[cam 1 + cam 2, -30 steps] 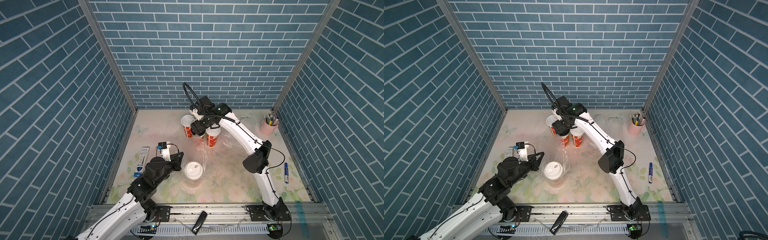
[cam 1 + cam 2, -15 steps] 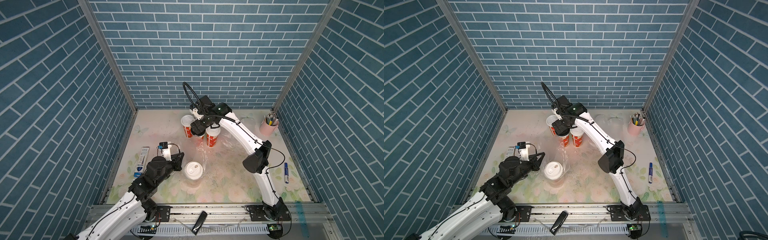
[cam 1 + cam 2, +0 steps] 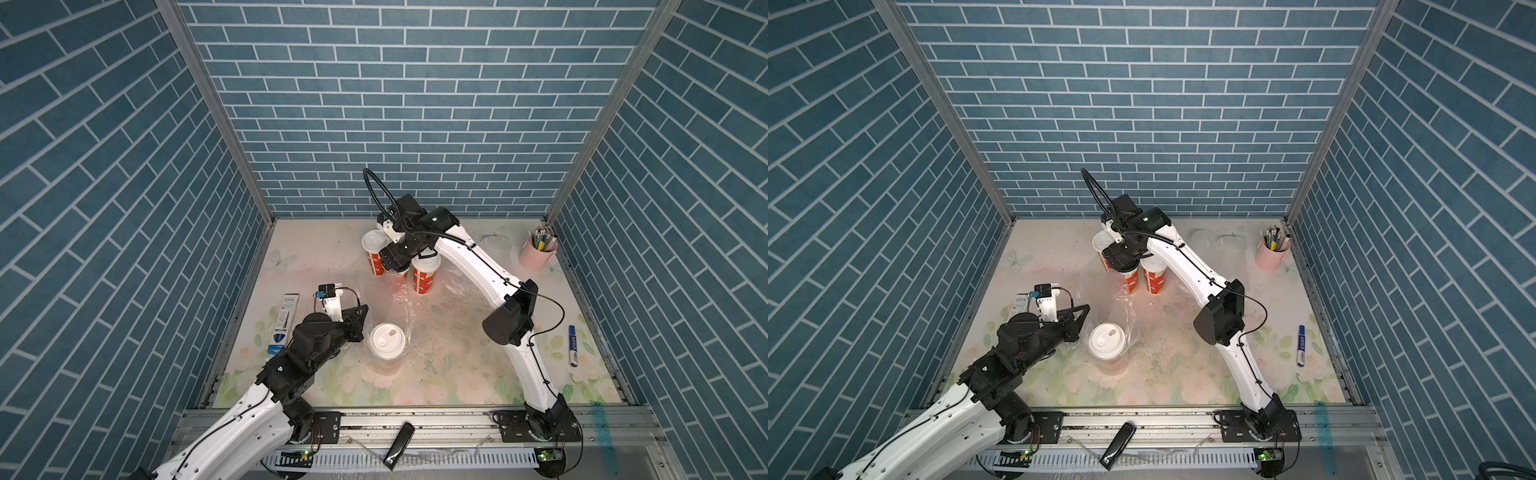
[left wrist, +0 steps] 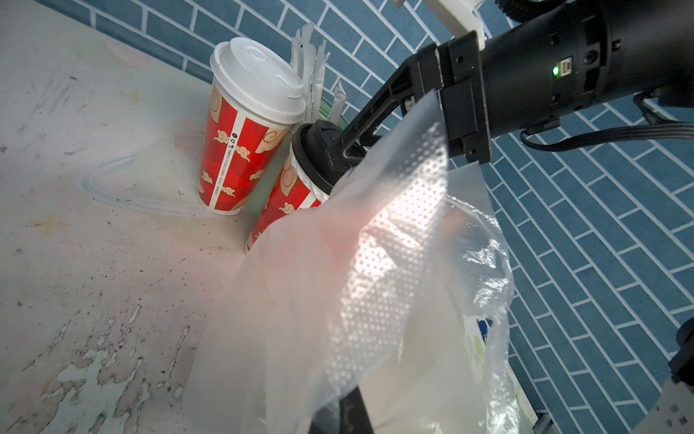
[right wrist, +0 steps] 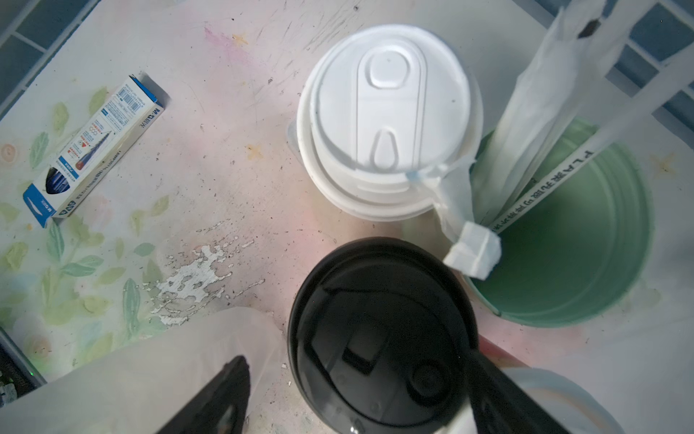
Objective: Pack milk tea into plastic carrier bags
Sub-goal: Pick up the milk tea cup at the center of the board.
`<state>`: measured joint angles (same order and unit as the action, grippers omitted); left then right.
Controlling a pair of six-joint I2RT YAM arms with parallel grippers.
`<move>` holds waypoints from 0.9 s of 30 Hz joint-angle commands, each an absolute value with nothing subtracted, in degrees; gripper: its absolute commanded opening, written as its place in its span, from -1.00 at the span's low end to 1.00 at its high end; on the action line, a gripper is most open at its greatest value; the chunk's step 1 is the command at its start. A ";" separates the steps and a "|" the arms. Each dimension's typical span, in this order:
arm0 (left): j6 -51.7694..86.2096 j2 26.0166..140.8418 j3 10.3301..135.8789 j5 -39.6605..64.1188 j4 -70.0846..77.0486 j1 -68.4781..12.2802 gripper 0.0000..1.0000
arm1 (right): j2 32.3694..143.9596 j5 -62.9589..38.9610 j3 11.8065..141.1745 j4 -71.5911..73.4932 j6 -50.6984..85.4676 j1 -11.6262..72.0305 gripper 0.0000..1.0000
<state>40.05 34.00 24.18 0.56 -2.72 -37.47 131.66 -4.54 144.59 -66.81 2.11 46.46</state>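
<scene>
Three milk tea cups stand at the back: a white-lidded one (image 3: 374, 243), another white-lidded one (image 3: 424, 266), and a black-lidded one (image 5: 379, 338) between them. My right gripper (image 3: 397, 259) hangs open over the black lid, one finger (image 5: 218, 398) clear of it and the other finger (image 5: 499, 394) at its rim. A fourth cup (image 3: 387, 340) stands inside a clear plastic carrier bag (image 3: 401, 299) near the front. My left gripper (image 3: 360, 316) is shut on that bag's edge, and the film (image 4: 375, 263) drapes over its jaws. Another clear bag (image 3: 494, 243) lies flat at the back right.
A mint-green cylinder of wrapped straws (image 5: 563, 240) stands right behind the cups. A pink pen cup (image 3: 538, 253) sits at the back right, a blue marker (image 3: 573, 345) by the right wall, a blue-and-white pen box (image 3: 284, 324) by the left wall.
</scene>
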 commanded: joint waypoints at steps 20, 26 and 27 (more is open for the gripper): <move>39.33 32.61 23.82 0.97 -2.55 -37.27 -1.00 | 133.82 -7.06 145.46 -70.10 2.66 46.31 0.71; 39.04 32.87 24.16 0.88 -2.46 -37.27 -1.00 | 133.79 -6.42 145.46 -70.40 2.46 46.32 0.74; 38.96 32.95 24.23 0.88 -2.55 -37.31 -1.00 | 133.79 -6.42 145.54 -70.32 2.38 46.33 0.74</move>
